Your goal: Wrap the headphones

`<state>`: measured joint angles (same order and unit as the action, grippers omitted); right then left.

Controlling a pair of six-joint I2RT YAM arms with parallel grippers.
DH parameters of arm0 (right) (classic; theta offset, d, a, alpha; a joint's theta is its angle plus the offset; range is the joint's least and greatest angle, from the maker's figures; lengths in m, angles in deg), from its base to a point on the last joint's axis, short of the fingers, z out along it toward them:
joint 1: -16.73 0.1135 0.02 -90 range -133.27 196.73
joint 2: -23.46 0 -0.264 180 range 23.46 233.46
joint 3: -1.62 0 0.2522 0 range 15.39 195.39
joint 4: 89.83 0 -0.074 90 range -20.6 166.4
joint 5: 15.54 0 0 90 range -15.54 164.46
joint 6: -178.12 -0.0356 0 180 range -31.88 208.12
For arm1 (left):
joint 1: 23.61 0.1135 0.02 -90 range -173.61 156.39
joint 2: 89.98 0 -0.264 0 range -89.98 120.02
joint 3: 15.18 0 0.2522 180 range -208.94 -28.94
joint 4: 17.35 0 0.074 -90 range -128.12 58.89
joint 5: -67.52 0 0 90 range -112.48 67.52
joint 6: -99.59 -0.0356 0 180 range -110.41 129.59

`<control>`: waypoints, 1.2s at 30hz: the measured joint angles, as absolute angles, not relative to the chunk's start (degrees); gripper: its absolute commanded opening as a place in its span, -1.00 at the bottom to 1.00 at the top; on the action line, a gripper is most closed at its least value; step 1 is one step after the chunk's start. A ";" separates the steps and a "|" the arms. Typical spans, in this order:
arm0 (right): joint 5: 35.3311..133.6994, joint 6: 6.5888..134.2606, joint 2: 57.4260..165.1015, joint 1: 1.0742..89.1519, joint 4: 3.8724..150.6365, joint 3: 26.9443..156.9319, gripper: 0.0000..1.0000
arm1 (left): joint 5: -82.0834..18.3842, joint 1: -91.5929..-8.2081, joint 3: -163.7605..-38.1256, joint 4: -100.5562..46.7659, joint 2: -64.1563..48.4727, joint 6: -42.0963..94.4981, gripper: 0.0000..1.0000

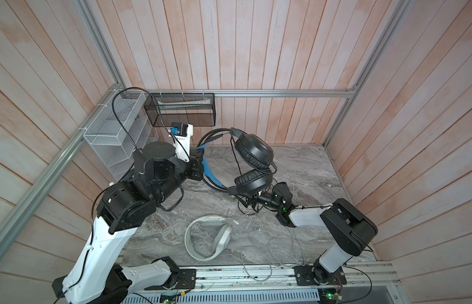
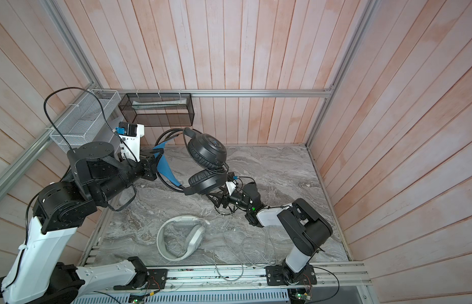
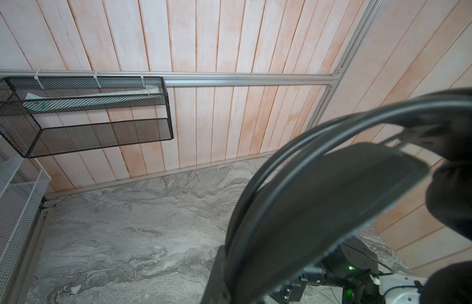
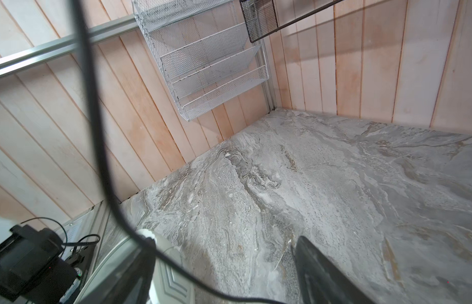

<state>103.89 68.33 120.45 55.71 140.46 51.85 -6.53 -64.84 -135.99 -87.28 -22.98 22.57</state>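
L pincer [image 1: 202,163]: clamped on black headset [image 1: 253,155] headband, held up, 12 o'clock.
R pincer [image 1: 247,202]: jaws apart, black cable [image 4: 96,118] crossing gap, under earcups.
White-grey headset [image 1: 208,238]: flat on tabletop [image 1: 295,168], 6 o'clock.

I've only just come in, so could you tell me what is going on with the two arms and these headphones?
The left gripper holds the black headphones up off the table, jaws shut on the blue-lined headband. The right gripper sits just under the lower ear cup, jaws open, with the black cable running between them. The white headphones lie flat on the table near the front, their grey cable loose and unwrapped.
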 measured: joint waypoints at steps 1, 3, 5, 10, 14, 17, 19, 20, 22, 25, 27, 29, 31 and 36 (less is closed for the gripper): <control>103.46 68.40 121.87 56.06 140.57 53.08 0.52 | -6.91 -64.41 -135.99 -87.28 -22.89 22.74 -1.00; 102.73 68.46 124.50 56.76 141.24 54.69 0.35 | -7.47 -63.47 -135.99 -87.28 -22.74 23.00 -1.00; 102.01 68.40 126.38 57.46 141.37 55.20 0.05 | -8.17 -62.44 -135.99 -87.25 -22.70 23.22 -1.00; 97.84 68.66 127.25 59.10 140.67 54.54 -0.82 | -10.62 -57.24 -135.13 -86.34 -22.70 24.12 -1.00; 92.75 71.37 122.03 61.15 136.41 51.79 -1.00 | -13.33 -50.05 -131.31 -83.30 -22.72 26.02 -1.00; 88.29 75.17 115.75 65.37 129.33 51.31 -1.00 | -14.73 -45.44 -126.96 -80.26 -22.37 28.40 -1.00; 85.45 78.04 111.71 68.83 124.06 51.50 -1.00 | -15.82 -42.81 -124.64 -78.62 -21.67 29.95 -1.00; 83.54 79.94 109.44 71.10 120.52 51.92 -1.00 | -16.30 -41.61 -123.68 -77.75 -20.99 30.70 -1.00; 79.85 83.35 105.68 75.23 112.89 53.51 -1.00 | -16.06 -40.15 -122.57 -76.22 -19.31 31.68 -1.00; 75.26 87.17 101.68 79.56 102.14 56.77 -1.00 | -14.42 -39.69 -121.47 -74.40 -16.64 31.88 -1.00; 72.11 89.88 99.36 82.29 94.43 59.90 -1.00 | -12.94 -39.69 -119.53 -72.61 -15.49 31.64 -1.00; 69.40 92.46 97.94 85.00 87.56 63.79 -1.00 | -11.50 -39.69 -117.30 -71.56 -14.70 31.18 -1.00; 67.15 95.20 97.26 87.45 80.48 68.81 -1.00 | -9.94 -39.80 -114.72 -70.36 -13.93 30.17 -1.00; 64.44 101.25 98.18 89.57 66.32 81.14 -1.00 | -3.74 -43.23 -109.87 -69.00 -12.38 27.38 -1.00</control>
